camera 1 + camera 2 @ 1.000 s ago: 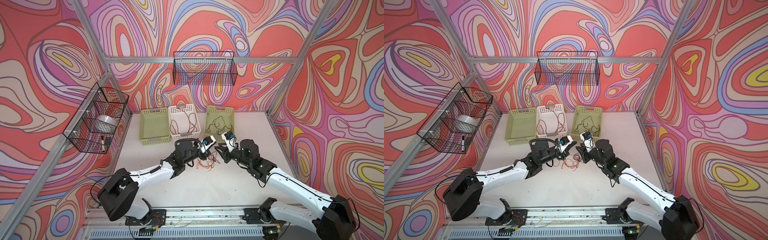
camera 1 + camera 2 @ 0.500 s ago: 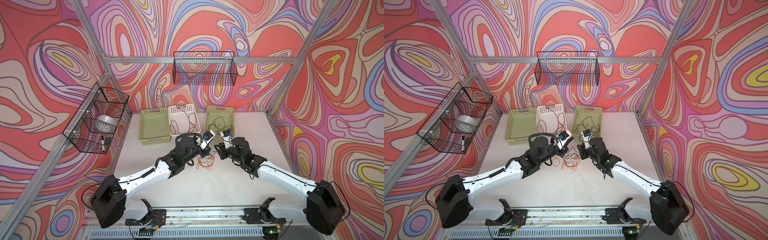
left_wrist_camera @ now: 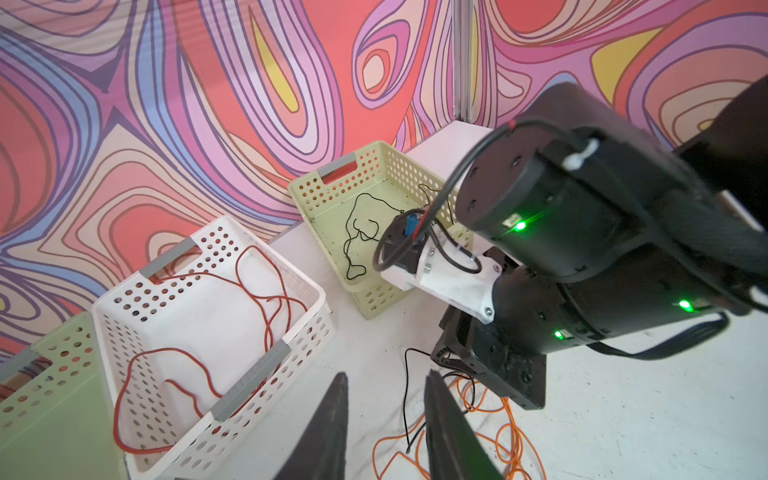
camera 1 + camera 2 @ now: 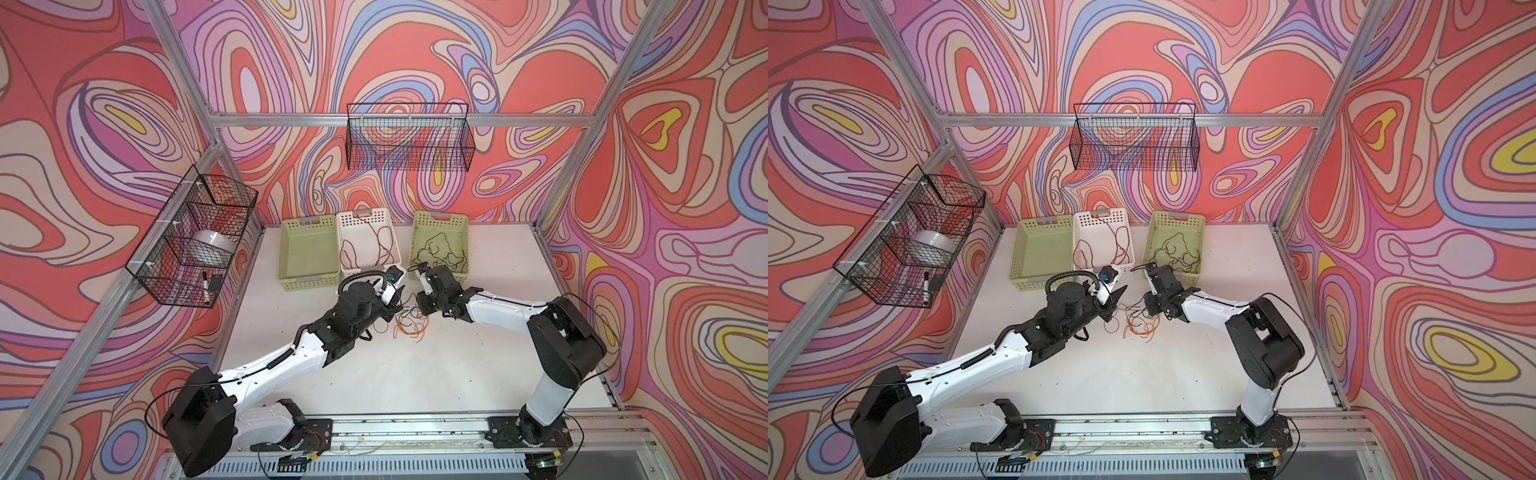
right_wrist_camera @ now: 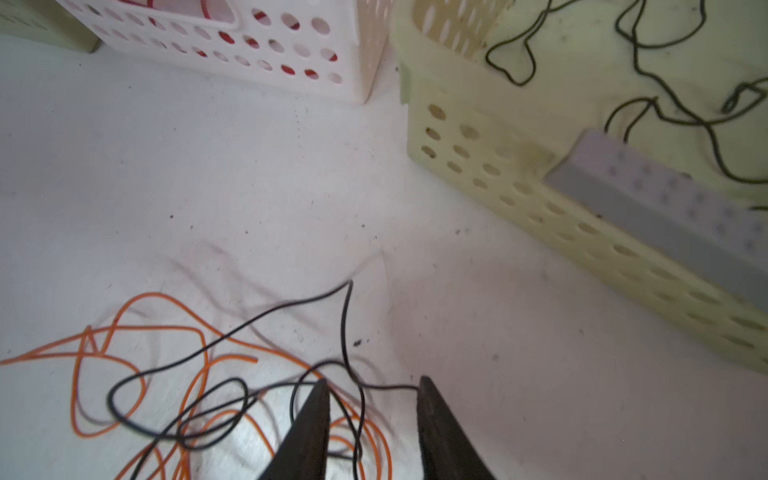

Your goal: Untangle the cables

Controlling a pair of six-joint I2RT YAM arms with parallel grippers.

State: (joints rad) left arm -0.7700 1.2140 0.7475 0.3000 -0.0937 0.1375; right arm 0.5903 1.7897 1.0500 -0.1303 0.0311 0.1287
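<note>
An orange cable (image 4: 411, 330) and a thin black cable (image 5: 266, 311) lie looped over each other on the white table, between my two grippers. A reddish-brown cable (image 3: 266, 299) lies alone in the white basket (image 4: 363, 214). A dark cord (image 3: 353, 232) lies in the green basket (image 4: 440, 217) at the right. My left gripper (image 3: 386, 380) is open above the table at the tangle's left edge, holding nothing. My right gripper (image 5: 372, 381) is open low over the tangle's right side. Black strands run between its fingers, ungripped.
An empty green basket (image 4: 308, 283) stands left of the white one; all three line the back of the table. Black wire baskets hang on the left wall (image 4: 195, 245) and the back wall (image 4: 409, 141). Bare table lies in front of the tangle.
My left gripper has gone from shut to open and moved left. The right arm has folded its elbow up, bringing its gripper down onto the tangle.
</note>
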